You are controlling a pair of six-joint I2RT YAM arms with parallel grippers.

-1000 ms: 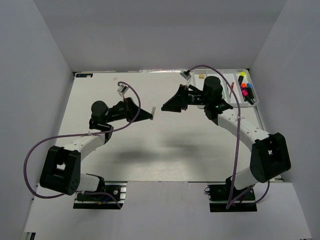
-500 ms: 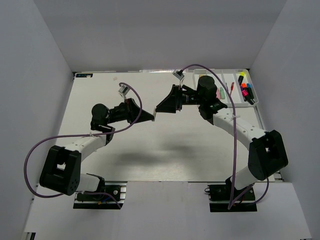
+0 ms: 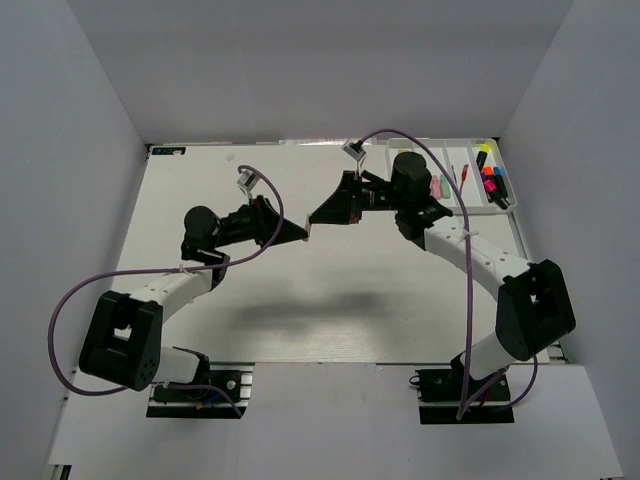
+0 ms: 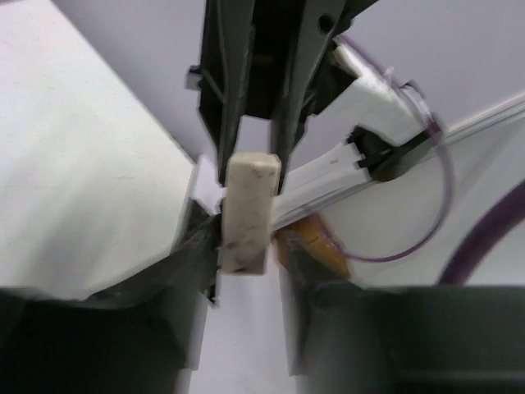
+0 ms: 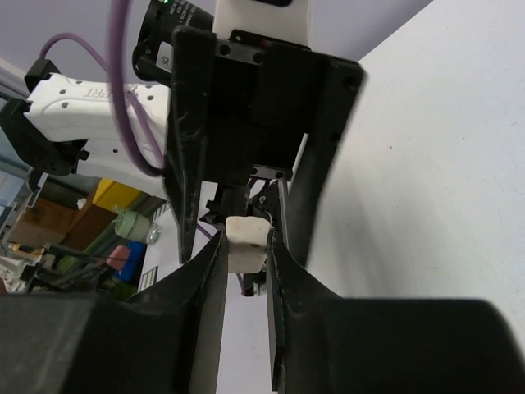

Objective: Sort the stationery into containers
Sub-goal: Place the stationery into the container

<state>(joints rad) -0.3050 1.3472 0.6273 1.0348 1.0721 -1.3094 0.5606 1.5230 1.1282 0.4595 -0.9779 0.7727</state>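
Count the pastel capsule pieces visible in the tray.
2: a pink piece and a green piece, side by side in the white tray, just beside the right arm. The arm covers the tray's left end, so more may be hidden.

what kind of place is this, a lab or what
Probably a robotics lab test cell: a left arm and a right arm bolted at the near edge of a white table, plain grey panels walling it on three sides, and a white divided tray holding highlighters.

Left end effector (image 3: 302,236), jaws parted, meets right end effector (image 3: 314,217) pinching a white block (image 4: 248,215).
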